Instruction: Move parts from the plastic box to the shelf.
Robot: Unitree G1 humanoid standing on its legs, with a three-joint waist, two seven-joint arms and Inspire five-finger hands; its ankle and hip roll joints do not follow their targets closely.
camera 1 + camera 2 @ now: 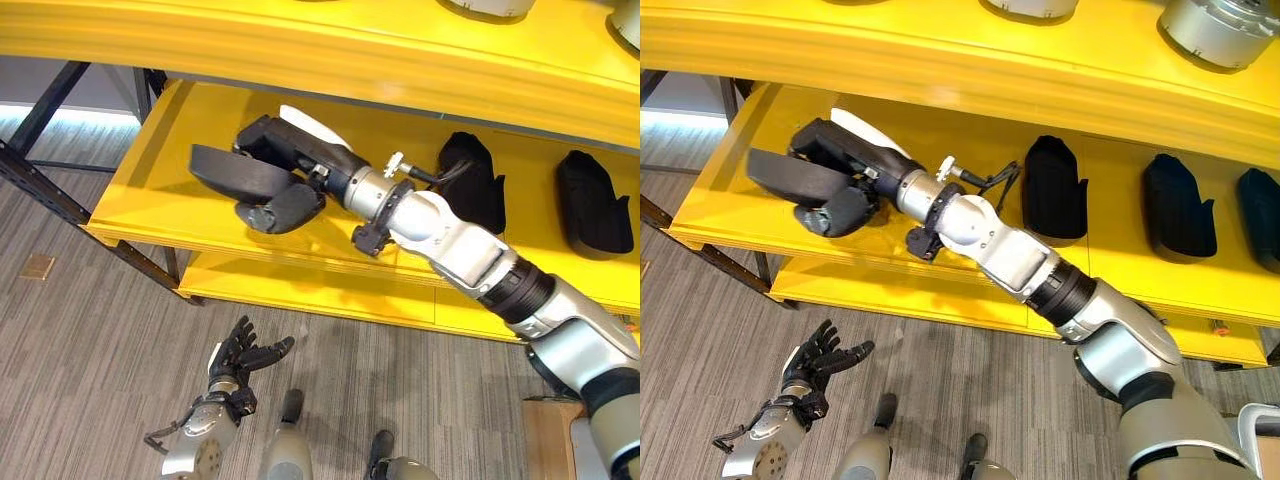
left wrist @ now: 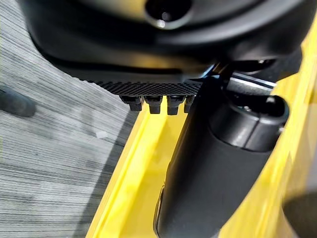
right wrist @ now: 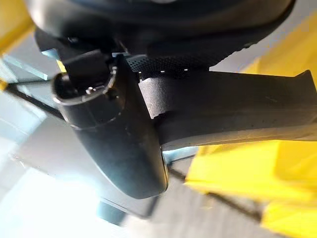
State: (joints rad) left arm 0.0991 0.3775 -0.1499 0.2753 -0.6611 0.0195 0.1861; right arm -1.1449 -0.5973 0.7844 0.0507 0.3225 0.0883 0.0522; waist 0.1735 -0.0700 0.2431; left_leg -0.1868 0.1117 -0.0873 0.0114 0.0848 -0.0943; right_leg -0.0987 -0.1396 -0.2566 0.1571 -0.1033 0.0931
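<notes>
Left eye view: the right arm reaches in from the lower right to the middle level of the yellow shelf (image 1: 150, 190). The right hand (image 1: 285, 160) is clenched around a flat black part (image 1: 235, 172), which it holds well above the shelf surface near the left end. The part sticks out of the hand toward the left edge of the shelf. The right wrist view confirms the grasp: the thumb (image 3: 114, 134) crosses over the black part (image 3: 233, 109), and the dark palm lies against its other side.

Three more black parts (image 1: 475, 180) (image 1: 592, 205) lie on the same level, to the right of the arm and well apart from the held part. Round metal parts (image 1: 1218, 28) stand on the level above.

The left hand (image 1: 240, 360) hangs low over the grey carpet floor (image 1: 90, 350), in front of the shelf and well apart from it. Its fingers are spread and relaxed, and it holds nothing.
</notes>
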